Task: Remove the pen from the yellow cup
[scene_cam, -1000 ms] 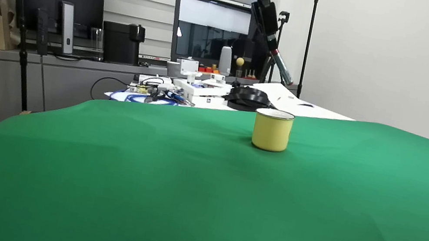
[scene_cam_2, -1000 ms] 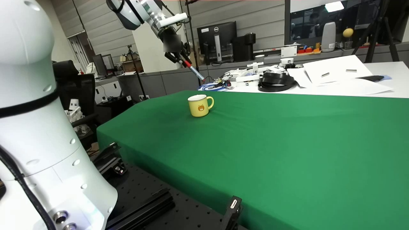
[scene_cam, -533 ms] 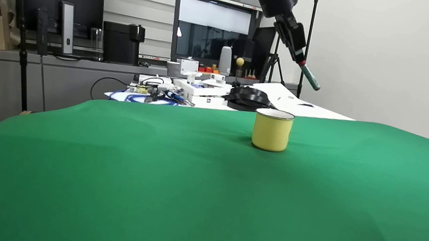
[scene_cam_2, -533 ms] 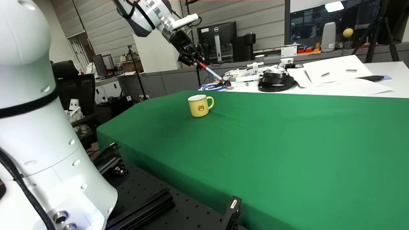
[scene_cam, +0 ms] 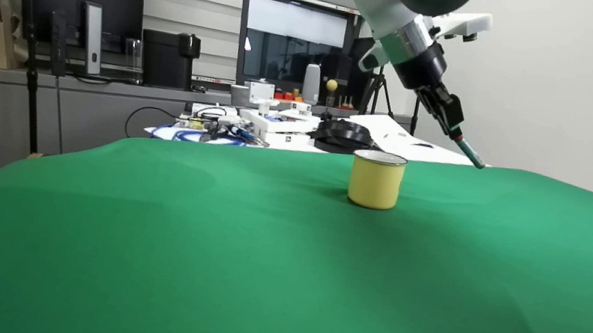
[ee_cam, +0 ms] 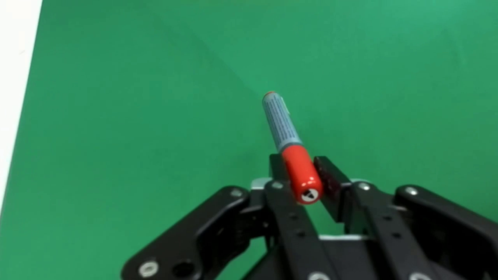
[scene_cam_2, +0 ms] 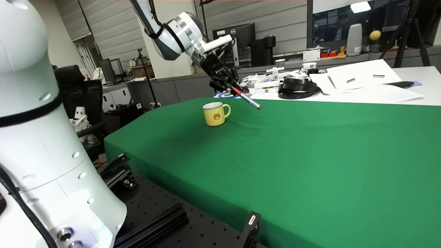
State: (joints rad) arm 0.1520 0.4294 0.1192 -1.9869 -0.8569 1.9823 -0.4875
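The pen (ee_cam: 281,120) has a silver-grey barrel and a red cap. My gripper (ee_cam: 297,159) is shut on the red cap, one finger on each side, and the pen slants down and away from it. In both exterior views the gripper (scene_cam: 454,132) (scene_cam_2: 233,86) holds the pen (scene_cam: 471,153) (scene_cam_2: 250,100) tilted, its free end over the green cloth, to the right of the cup. The yellow cup (scene_cam: 374,183) stands upright on the cloth; its handle and a bear face show on the cup (scene_cam_2: 211,117) in an exterior view. The cup is out of the wrist view.
The green cloth (scene_cam_2: 310,155) covers the table. Behind it a white table (scene_cam_2: 418,74) holds papers, a black coil (scene_cam_2: 299,88), cables and white parts. Black brackets (scene_cam_2: 249,229) stand at the near edge, by the robot's base.
My gripper has moved right and down in both exterior views with the pen in it, the pen's free end coming lower, over the cloth. The cup has not moved.
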